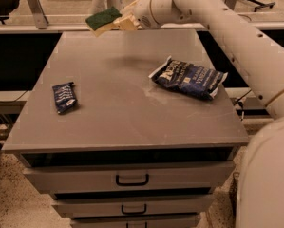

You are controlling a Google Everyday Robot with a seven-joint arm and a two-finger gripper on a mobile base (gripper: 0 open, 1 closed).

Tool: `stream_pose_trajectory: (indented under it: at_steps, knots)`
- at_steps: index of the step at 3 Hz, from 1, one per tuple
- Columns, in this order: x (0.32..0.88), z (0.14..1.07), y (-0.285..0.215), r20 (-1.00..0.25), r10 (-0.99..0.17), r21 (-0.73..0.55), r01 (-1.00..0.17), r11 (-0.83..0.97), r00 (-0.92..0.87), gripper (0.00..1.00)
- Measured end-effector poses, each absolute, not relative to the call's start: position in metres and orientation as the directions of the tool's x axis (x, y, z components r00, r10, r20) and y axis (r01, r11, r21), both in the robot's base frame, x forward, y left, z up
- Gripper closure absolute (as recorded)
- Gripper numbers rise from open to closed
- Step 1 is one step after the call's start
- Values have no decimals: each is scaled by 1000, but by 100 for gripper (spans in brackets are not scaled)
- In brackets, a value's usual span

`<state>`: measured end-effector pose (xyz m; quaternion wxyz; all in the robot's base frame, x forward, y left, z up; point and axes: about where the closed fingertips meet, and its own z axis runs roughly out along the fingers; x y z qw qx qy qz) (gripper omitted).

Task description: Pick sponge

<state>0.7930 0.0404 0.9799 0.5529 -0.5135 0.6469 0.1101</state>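
The sponge (102, 20) is a small block with a dark green top over pale yellow foam. It hangs tilted in the air above the far left part of the grey table (118, 103), clear of the surface. My gripper (118, 23) is shut on the sponge's right end, with its pale fingers (127, 22) clamped around it. The white arm reaches in from the right, over the table's far edge.
A big blue bag (189, 77) lies on the right half of the table. A small dark blue snack packet (64, 97) lies near the left edge. Drawers with handles (132, 179) are below the front edge. A chair base and posts stand behind the table.
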Motion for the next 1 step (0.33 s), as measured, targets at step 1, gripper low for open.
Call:
stream_pose_trajectory:
  at_steps: [1]
  knots:
    - [789,979,47,-826,-543,-431,-791,434,152,100]
